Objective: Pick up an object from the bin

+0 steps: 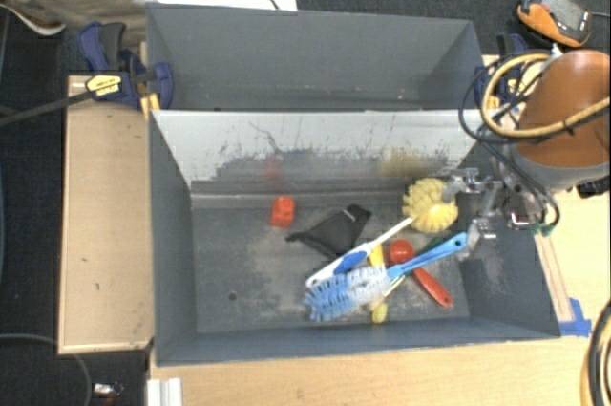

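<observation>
One end effector (476, 205) hangs just beside a yellow bristly brush (429, 206).

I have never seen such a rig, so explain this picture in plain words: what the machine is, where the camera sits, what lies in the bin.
The camera looks down from above, slightly sideways, into a grey metal bin. The machine at the right is a robot arm under an orange cover; its gripper hangs at the bin's right end, beside a knobbly yellow ball. On the bin's floor lie a blue-bristled brush, a blue handle crossing it, red pieces, a flat black piece and, apart at the left, a small orange block. Whether the gripper holds anything I cannot tell.
</observation>
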### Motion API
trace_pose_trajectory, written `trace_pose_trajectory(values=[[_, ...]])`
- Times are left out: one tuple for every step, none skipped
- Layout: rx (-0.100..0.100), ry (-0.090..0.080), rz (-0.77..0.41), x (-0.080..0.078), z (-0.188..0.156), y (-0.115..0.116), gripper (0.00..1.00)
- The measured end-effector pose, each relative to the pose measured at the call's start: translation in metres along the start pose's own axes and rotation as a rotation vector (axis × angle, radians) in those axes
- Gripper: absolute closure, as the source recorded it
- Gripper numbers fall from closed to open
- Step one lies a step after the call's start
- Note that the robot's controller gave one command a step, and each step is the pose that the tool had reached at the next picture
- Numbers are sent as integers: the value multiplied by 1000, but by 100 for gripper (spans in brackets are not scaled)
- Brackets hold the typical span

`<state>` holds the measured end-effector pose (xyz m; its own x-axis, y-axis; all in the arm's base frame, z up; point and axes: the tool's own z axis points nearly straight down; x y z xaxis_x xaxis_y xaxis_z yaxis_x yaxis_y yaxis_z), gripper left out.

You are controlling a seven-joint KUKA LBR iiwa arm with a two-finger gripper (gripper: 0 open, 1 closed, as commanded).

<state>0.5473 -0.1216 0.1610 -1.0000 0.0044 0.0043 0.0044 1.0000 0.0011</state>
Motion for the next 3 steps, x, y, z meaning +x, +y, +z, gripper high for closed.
trace_pose_trajectory(values=[[2,-8,-6,-2,-5,1,0],[1,-8,-180,16,74,109,0],[8,-20,94,38,26,40,0]])
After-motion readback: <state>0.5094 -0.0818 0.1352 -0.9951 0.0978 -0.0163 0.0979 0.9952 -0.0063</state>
